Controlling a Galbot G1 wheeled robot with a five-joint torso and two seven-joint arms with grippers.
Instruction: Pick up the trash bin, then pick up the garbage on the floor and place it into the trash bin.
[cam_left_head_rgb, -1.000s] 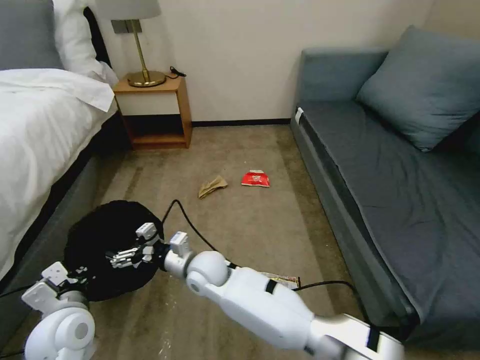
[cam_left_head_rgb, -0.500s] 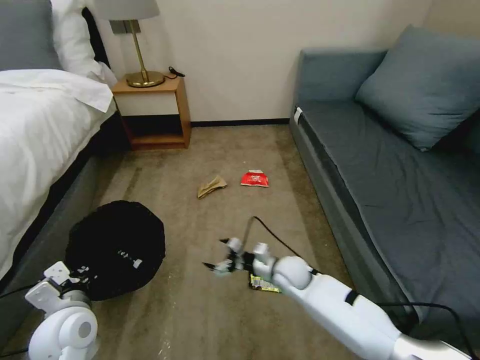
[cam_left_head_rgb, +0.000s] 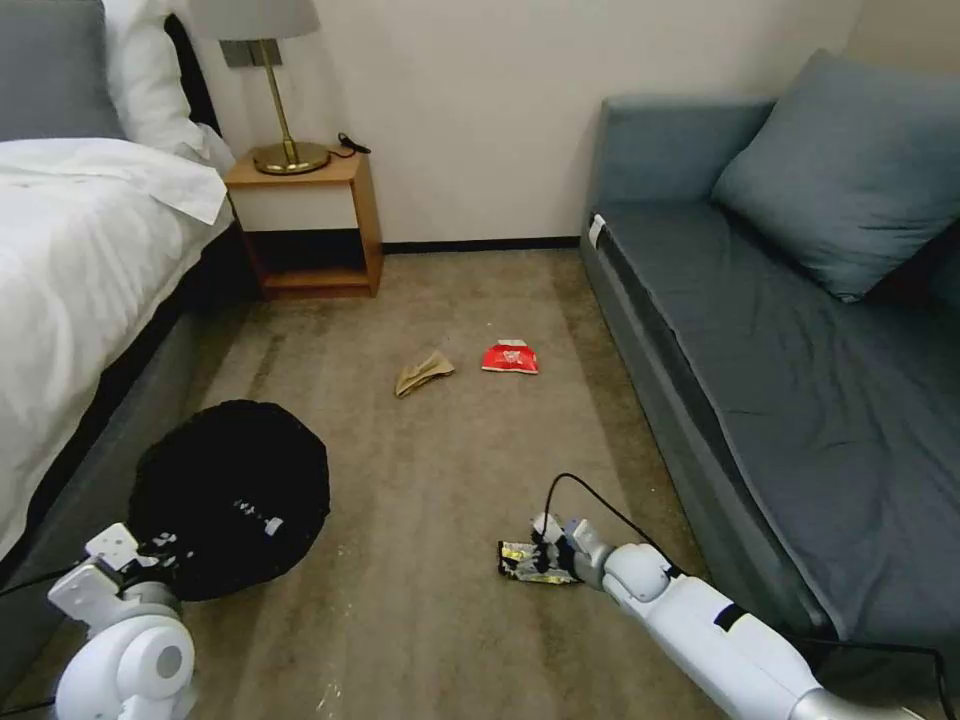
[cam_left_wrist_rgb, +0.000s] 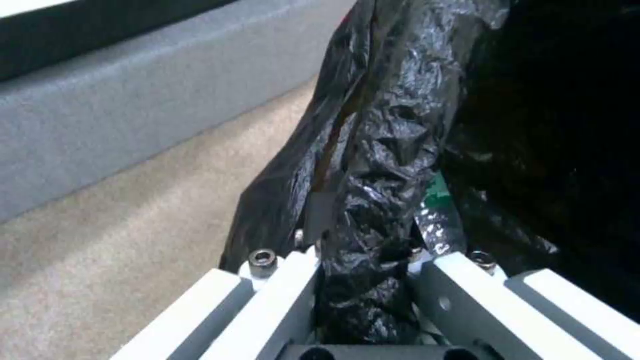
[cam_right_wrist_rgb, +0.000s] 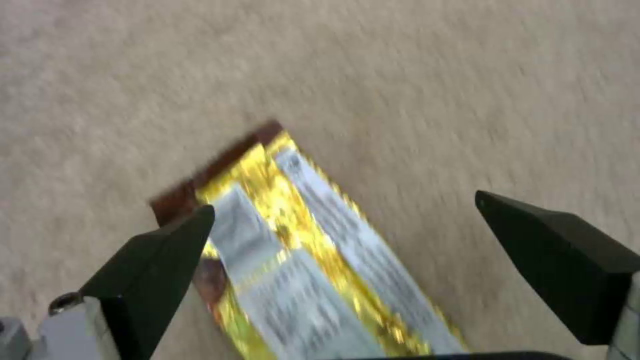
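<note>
The trash bin (cam_left_head_rgb: 230, 495), round and lined with a crinkly black bag, stands by the bed at lower left. My left gripper (cam_left_head_rgb: 155, 550) is shut on its rim, and the left wrist view shows the fingers (cam_left_wrist_rgb: 287, 295) pinching the bag (cam_left_wrist_rgb: 387, 150). A yellow-and-dark flat wrapper (cam_left_head_rgb: 520, 562) lies on the carpet. My right gripper (cam_left_head_rgb: 545, 555) is low over it, open, and the right wrist view shows the wrapper (cam_right_wrist_rgb: 307, 260) between the spread black fingertips (cam_right_wrist_rgb: 167, 250). Farther off lie a crumpled brown paper bag (cam_left_head_rgb: 423, 372) and a red snack packet (cam_left_head_rgb: 510, 357).
A bed (cam_left_head_rgb: 70, 270) runs along the left and a grey sofa (cam_left_head_rgb: 780, 360) along the right, with a strip of carpet between them. A wooden nightstand (cam_left_head_rgb: 310, 225) with a lamp stands at the far wall. A black cable (cam_left_head_rgb: 600, 505) loops off the right wrist.
My right arm has swung from above the trash bin across to the right and down onto the wrapper on the floor. The left arm and the bin have stayed put.
</note>
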